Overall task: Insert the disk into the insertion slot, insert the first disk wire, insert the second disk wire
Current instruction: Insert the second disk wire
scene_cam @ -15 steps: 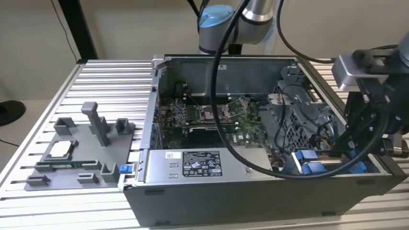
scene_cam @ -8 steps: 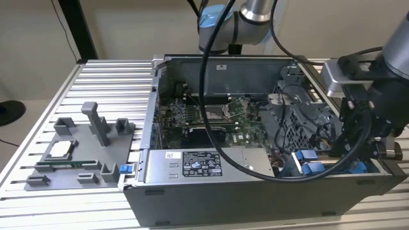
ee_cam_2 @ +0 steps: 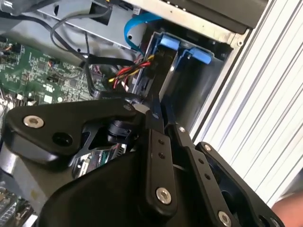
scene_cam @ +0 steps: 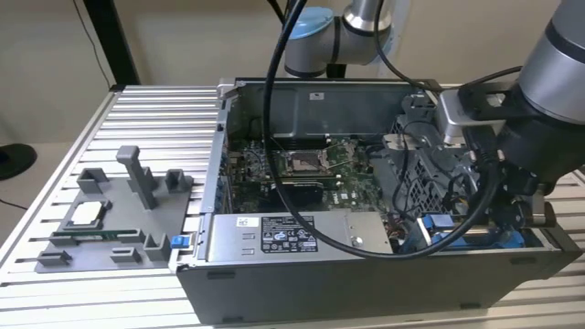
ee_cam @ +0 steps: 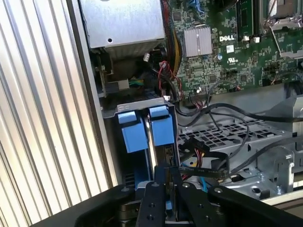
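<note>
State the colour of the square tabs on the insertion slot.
Bright blue tabs on the insertion slot, clearest in the first wrist view.

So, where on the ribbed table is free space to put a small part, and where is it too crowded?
The ribbed table is bare between the grey fixture tray and the computer case, and along its far edge behind the tray. Inside the case it is crowded: cables over the motherboard, and the gripper sits at the blue insertion slot.

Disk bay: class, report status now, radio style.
Gripper down at the blue bay, fingers close together. Disk appears seated in the bay. Loose wires crowd beside it.
</note>
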You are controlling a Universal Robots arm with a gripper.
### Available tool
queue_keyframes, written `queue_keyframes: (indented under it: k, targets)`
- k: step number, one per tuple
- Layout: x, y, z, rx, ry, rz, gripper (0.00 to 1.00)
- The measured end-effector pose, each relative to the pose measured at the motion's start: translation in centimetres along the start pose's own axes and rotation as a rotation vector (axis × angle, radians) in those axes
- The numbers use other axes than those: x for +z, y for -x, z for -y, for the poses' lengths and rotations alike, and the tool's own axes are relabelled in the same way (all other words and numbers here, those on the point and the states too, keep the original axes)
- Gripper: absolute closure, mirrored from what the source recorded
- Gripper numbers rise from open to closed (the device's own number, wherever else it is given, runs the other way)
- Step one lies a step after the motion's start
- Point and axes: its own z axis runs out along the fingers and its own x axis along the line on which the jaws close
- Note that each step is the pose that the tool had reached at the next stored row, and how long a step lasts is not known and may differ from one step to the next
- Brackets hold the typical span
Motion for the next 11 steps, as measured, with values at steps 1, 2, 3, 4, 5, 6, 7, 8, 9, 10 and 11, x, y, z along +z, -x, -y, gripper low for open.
queue_keyframes:
  k: [1, 2, 3, 4, 5, 6, 7, 8, 9, 10, 11]
  targets:
    - [0.05, 0.03, -0.02, -0.002, -0.0055, 0.0016, 1.00]
    - [0.12, 0.04, -0.03, -0.003, -0.0091, 0.0027, 1.00]
    - [0.17, 0.04, -0.03, -0.004, -0.0106, 0.0030, 1.00]
    - [0.17, 0.04, -0.03, -0.004, -0.0107, 0.0030, 1.00]
    - [0.16, 0.05, -0.03, -0.004, -0.0110, 0.0029, 1.00]
    - [0.15, 0.05, -0.03, -0.004, -0.0112, 0.0028, 1.00]
    - [0.15, 0.04, -0.03, -0.004, -0.0113, 0.0029, 1.00]
    - [0.15, 0.08, -0.04, -0.004, -0.0114, 0.0028, 1.00]
    - [0.17, 0.19, -0.06, -0.004, -0.0114, 0.0028, 1.00]
    - [0.21, 0.34, -0.10, -0.004, -0.0114, 0.0029, 1.00]
    - [0.27, 0.55, -0.15, -0.004, -0.0114, 0.0029, 1.00]
